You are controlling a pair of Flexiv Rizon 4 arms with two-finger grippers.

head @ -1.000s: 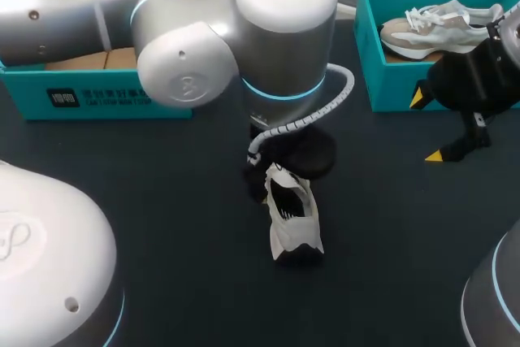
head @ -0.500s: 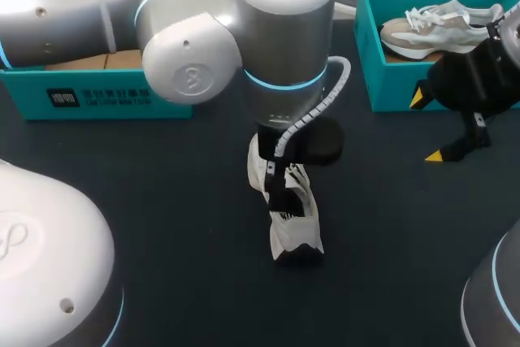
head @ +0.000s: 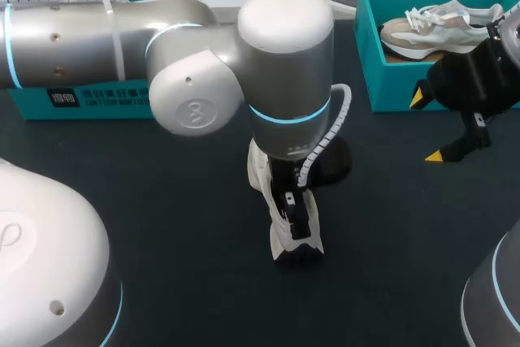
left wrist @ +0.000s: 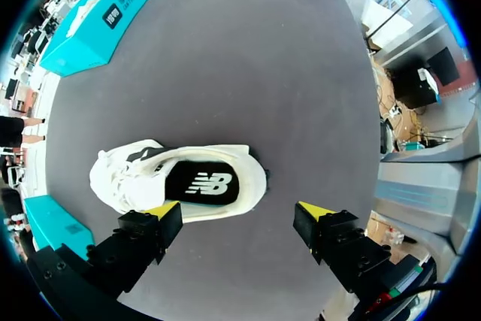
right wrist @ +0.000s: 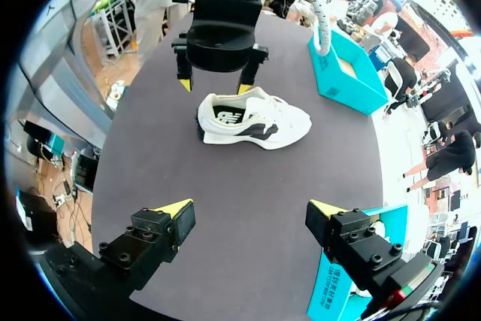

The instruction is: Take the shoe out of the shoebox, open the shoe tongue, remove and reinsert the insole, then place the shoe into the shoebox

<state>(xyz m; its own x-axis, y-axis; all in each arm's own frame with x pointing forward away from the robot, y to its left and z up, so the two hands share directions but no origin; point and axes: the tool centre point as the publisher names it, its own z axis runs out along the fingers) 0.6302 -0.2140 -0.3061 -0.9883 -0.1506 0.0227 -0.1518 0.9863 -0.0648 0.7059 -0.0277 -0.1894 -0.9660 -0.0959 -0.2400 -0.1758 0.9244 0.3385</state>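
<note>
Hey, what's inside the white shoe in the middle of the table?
A black insole with a white logo shows at the heel end of the white shoe. Toward the toe, the shoe's own upper hides the rest.

a dark table [head: 162, 225] with what seems a spare shoe [head: 439, 28].

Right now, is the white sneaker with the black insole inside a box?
Out: the white sneaker stands upright on the dark table, clear of both teal shoeboxes.

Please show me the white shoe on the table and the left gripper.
white shoe [right wrist: 254, 119], right wrist view, on its upper at midfoot.
left gripper [left wrist: 239, 211], left wrist view, midway between its yellow tips.
</note>
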